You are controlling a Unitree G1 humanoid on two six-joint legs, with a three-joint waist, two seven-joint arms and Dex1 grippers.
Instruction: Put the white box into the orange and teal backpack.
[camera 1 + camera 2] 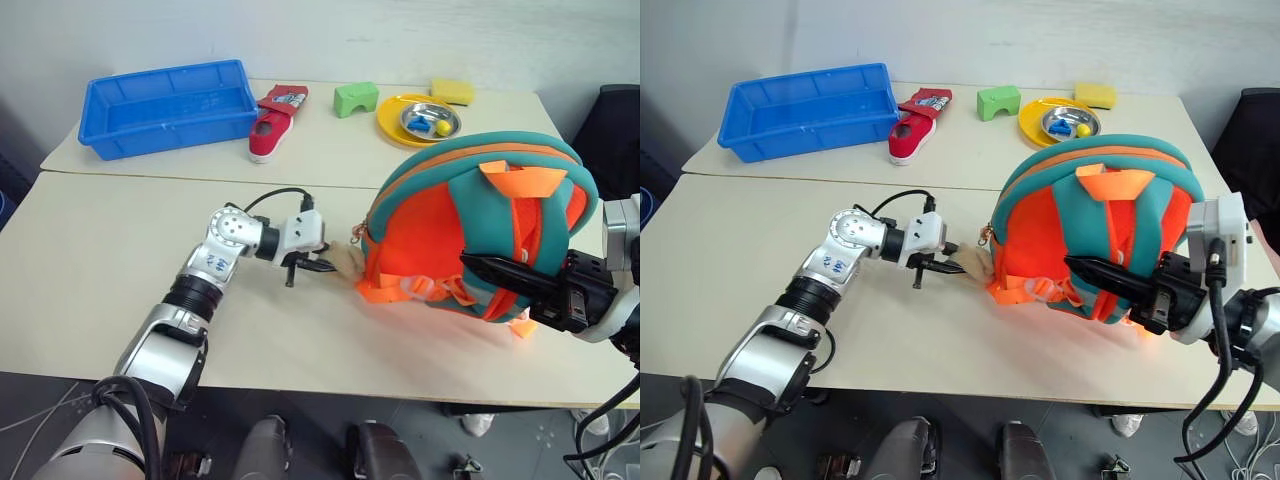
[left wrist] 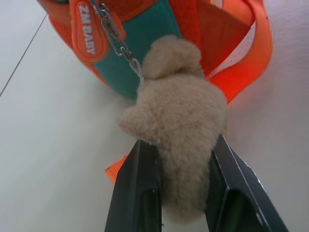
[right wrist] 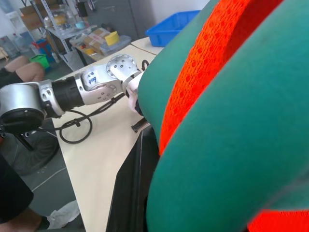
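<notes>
The orange and teal backpack (image 1: 470, 200) stands upright on the cream table, its orange straps facing me. A tan plush toy (image 2: 183, 116) hangs from it by a small chain at its lower left. My left gripper (image 1: 318, 266) reaches in from the left, low over the table, and is shut on that plush toy, one black finger (image 2: 140, 188) on each side of it. My right gripper (image 1: 482, 267) comes in from the right, its fingers pressed together on the backpack's teal and orange strap side. The white box is out of view.
On the far table sit a blue tray (image 1: 165, 105), a red shoe (image 1: 268, 132), a green block (image 1: 355, 98), a yellow plate (image 1: 392, 112) with a steel bowl, and a yellow sponge (image 1: 452, 91). A seam (image 1: 150, 178) divides the two tables.
</notes>
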